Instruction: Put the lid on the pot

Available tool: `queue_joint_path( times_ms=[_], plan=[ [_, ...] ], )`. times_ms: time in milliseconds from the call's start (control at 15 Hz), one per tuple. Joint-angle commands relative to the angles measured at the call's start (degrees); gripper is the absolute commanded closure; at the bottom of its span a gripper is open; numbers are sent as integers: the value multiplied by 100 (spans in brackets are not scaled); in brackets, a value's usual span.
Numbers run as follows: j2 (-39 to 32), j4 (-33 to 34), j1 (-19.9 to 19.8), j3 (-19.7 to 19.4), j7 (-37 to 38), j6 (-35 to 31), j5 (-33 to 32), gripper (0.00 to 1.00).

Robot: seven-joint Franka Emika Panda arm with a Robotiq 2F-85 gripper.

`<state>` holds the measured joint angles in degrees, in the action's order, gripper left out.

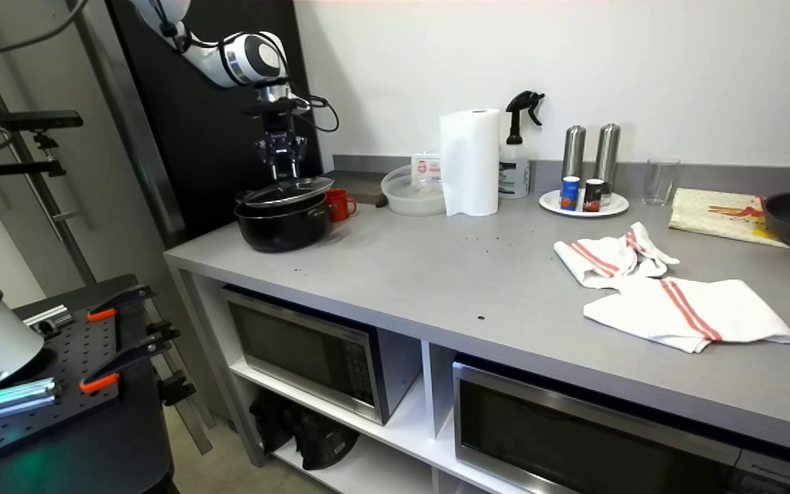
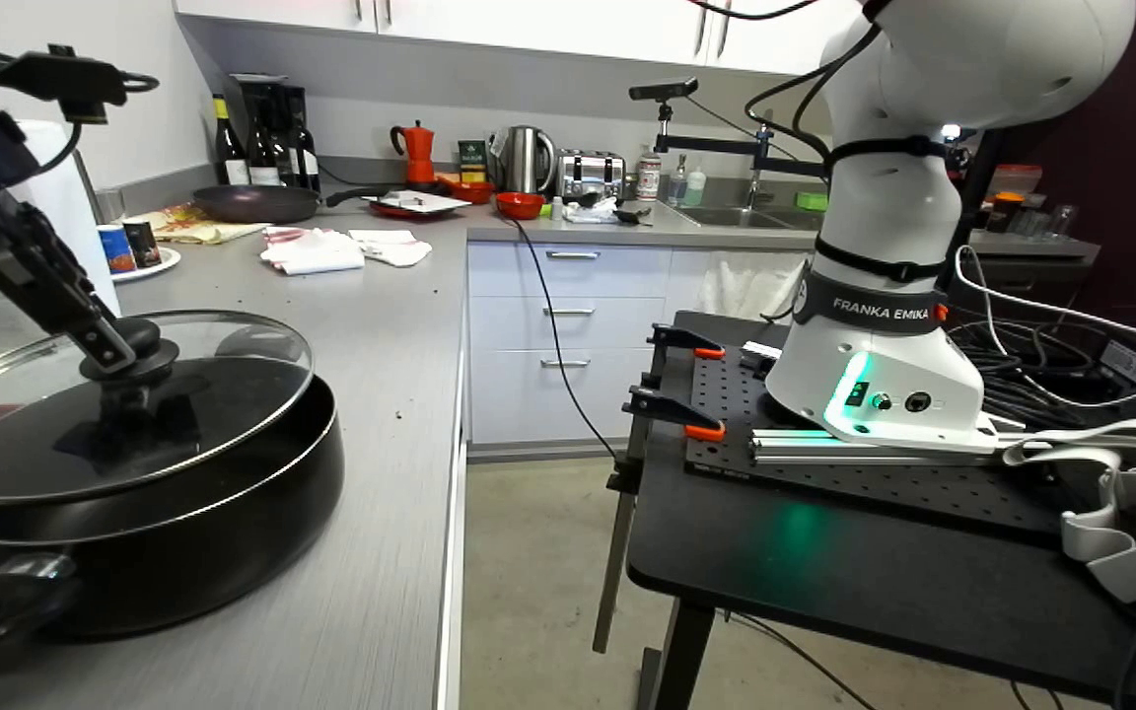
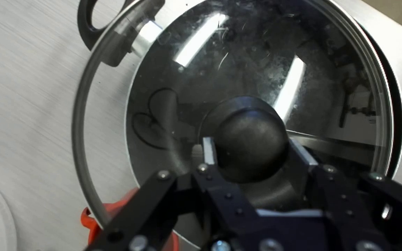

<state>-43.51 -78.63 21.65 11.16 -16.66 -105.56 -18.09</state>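
at the left end of the counter (image 1: 436, 267), in an exterior view, the pot (image 1: 282, 230) is stood upright with a red mug (image 1: 338, 205) just beside it, and over its mouth the lid (image 1: 286, 193) is held at a tilt, the right side higher than the left. in the wrist view the knob (image 3: 251, 139) is clasped by the gripper (image 3: 255, 150): the fingers (image 3: 222, 193) are set one on each side of it, with no clear gap to be seen.

of the task, the larger share can be judged done: the lid is grasped and is placed mostly above the pot. the closing itself is not yet done. in the wrist view the lid is hung out past the rim on the left, over the counter and part of a pot handle (image 3: 84, 26), while a thin strip of the pot is left uncovered on the right. in an exterior view the dark inside is shown between the lid's edge and the near wall (image 2: 233, 557); whether lid and rim are in contact anywhere cannot be told.

what is left, it is judged, is for the lid to be centred, levelled and lowered until the rim is met all round, and then released.
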Motion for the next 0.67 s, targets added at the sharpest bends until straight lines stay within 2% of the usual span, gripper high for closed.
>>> queue_joint_path(
  times_ms=[0,600],
  plan=[
    [111,-38,-102,92,-165,28,132,75],
    [61,-193,-72,217,-200,-74,159,75]
  ],
)
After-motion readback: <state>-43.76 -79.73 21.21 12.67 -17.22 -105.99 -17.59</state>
